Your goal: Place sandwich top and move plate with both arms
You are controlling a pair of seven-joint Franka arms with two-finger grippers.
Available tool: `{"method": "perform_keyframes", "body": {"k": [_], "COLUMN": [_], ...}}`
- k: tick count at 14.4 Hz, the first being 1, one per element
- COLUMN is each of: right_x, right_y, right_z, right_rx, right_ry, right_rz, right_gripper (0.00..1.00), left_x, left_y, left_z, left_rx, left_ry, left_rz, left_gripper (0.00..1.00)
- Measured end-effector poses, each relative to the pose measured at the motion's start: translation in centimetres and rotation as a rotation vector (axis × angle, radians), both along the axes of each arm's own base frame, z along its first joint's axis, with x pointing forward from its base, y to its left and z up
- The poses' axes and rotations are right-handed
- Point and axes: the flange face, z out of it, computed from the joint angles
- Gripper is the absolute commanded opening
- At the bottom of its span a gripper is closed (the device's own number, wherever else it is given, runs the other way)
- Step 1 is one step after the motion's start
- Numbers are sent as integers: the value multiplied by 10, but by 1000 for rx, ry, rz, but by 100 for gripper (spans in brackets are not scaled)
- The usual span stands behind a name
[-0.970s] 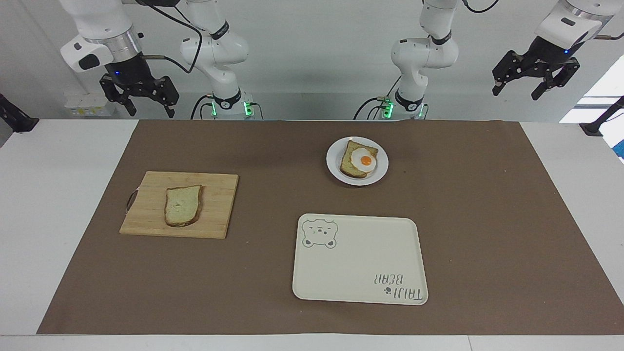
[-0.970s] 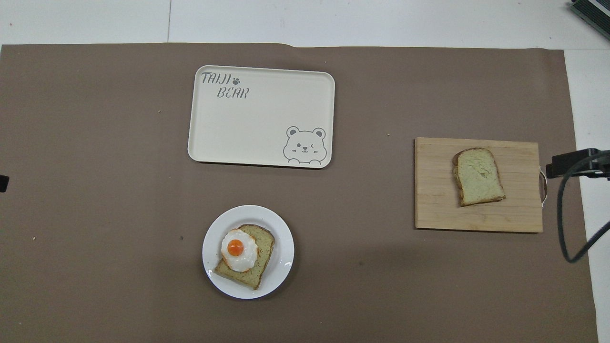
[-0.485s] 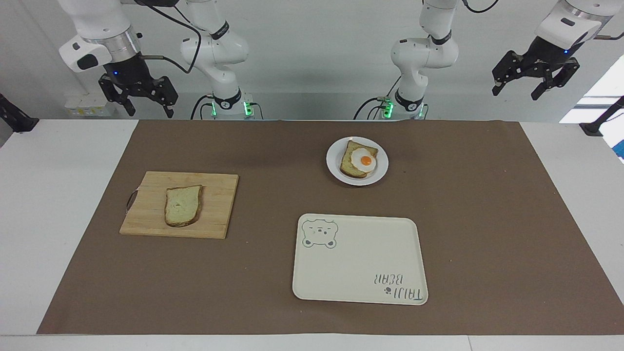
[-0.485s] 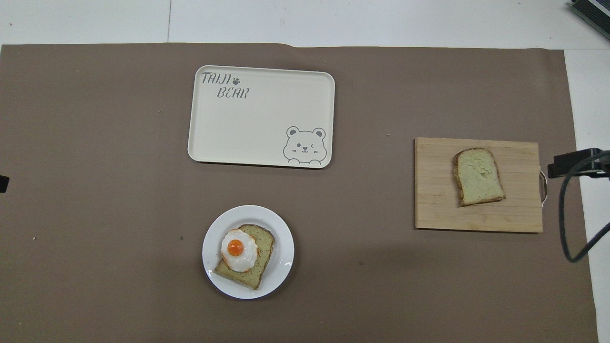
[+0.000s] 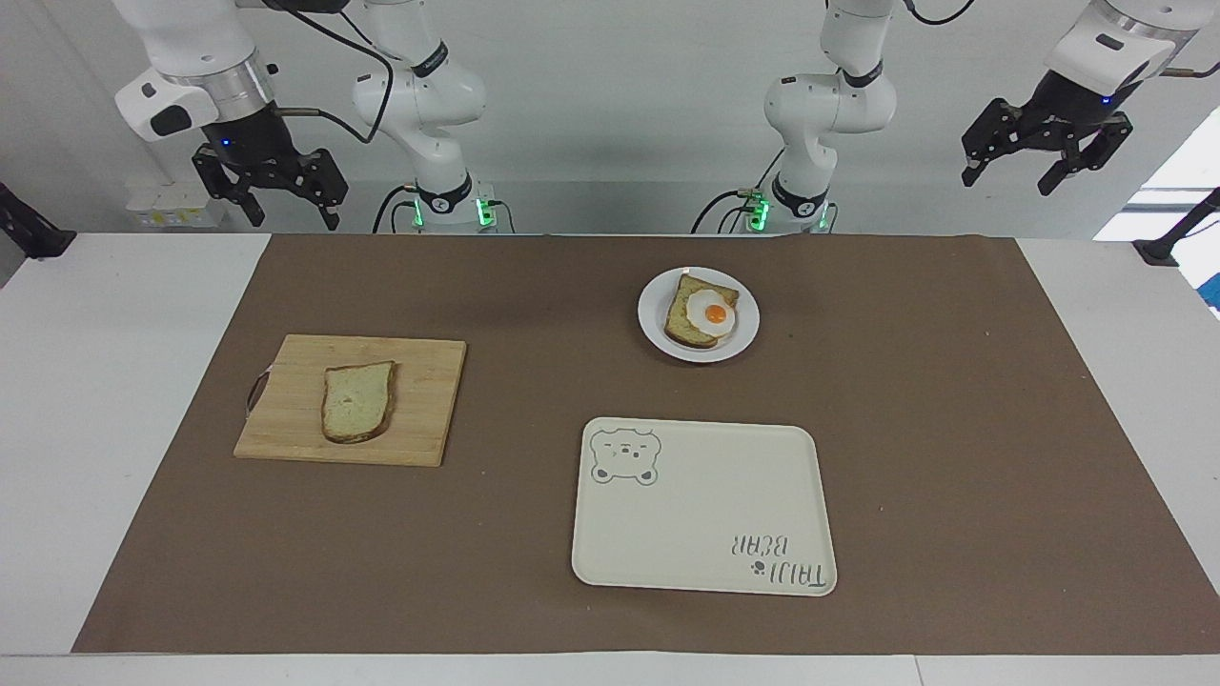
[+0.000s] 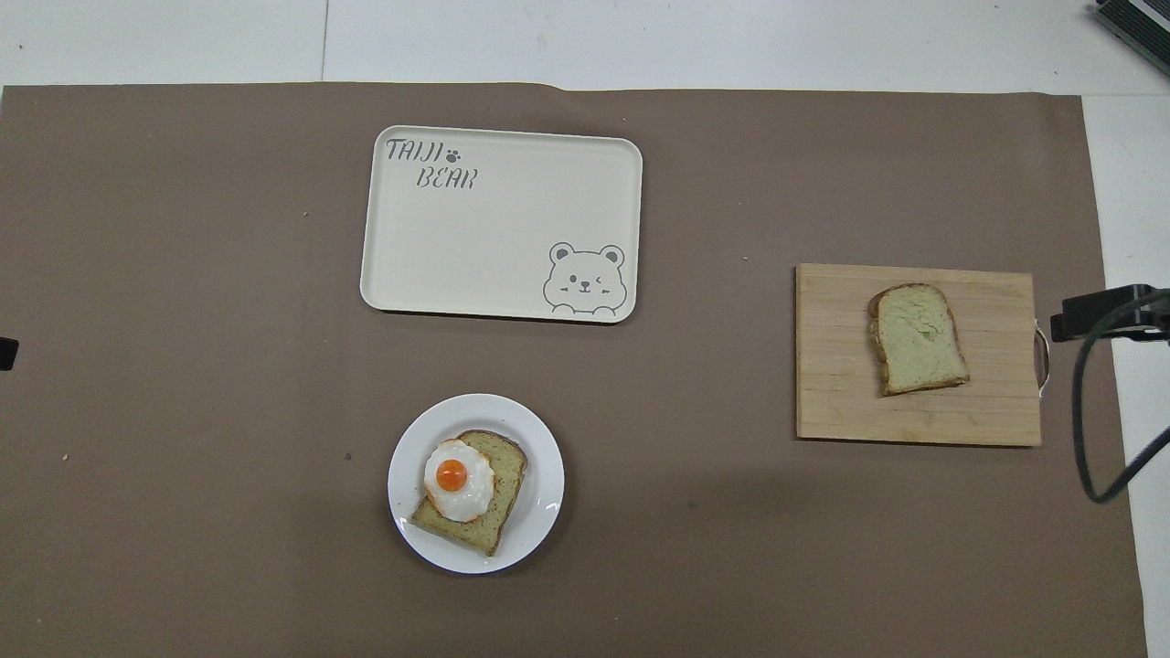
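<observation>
Facing view: both pincers hang raised with fingers apart — left pincer at 2 o'clock, right pincer at 10. Sandwich top lies on cutting board at 9; plate at 12.

Bright, even indoor light with soft shadows and sharp focus in both views.

Diffuse light falls from above: the small round white plate throws only a thin dark rim of shadow onto the matte brown paper mat, and the cream rectangular tray with the bear drawing and the pale wooden cutting board show narrow shadows along their edges nearer the robots. A small glint sits on the plate's glossy rim. In the facing view a bright window patch at the left arm's end is washed out to white. The white table margins read slightly overexposed. Lines stay straight out to the corners.
</observation>
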Motion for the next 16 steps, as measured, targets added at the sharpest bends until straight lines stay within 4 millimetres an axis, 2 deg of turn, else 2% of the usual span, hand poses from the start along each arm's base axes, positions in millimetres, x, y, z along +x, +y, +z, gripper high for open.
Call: {"method": "perform_keyframes", "body": {"k": [16], "right_x": [0], "right_y": [-3], "right_z": [0], "right_rx": [0], "right_ry": [0], "right_rz": [-6], "right_gripper": [100], "left_x": [-2], "left_y": [-2], "left_z": [-1], "left_rx": [-1], "left_ry": [5], "left_rz": [-5], "left_gripper": [100]}}
